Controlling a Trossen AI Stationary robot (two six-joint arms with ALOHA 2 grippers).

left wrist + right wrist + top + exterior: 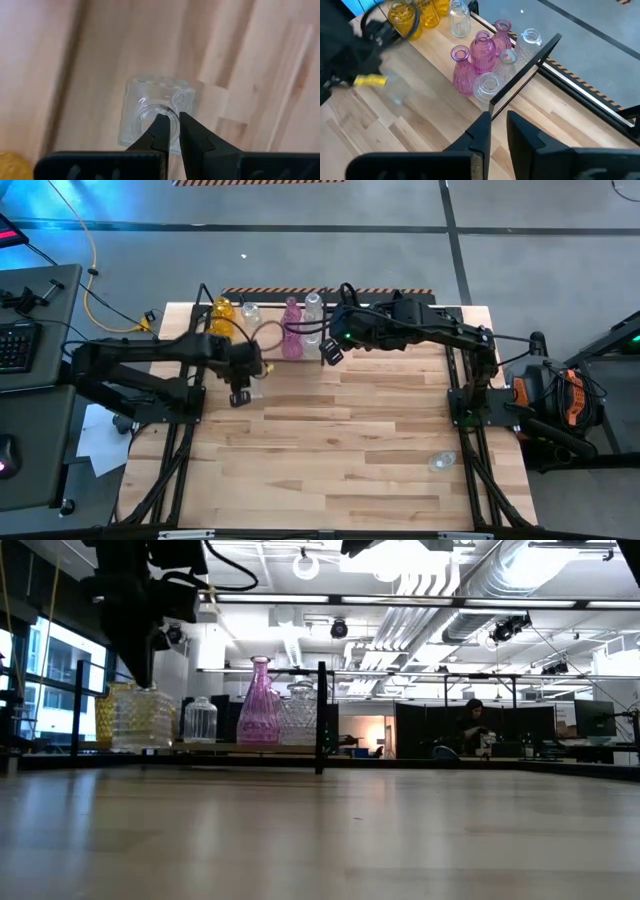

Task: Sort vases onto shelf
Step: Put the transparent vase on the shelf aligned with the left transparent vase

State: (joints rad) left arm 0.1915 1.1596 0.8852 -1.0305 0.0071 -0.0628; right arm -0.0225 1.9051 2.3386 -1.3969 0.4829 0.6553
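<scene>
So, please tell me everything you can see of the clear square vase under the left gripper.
The clear square vase looks like textured glass, with a blocky body and a round mouth. It is held upright above the wooden table, in front of the shelf. The left gripper comes from above, its fingers pinching the mouth's rim.

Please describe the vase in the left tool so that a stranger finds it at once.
Find the shelf along the table's far edge. In front of its left part, the left tool pinches the rim of a clear vase. Unlike its round neighbours, it is square-bodied and off the shelf.
</scene>
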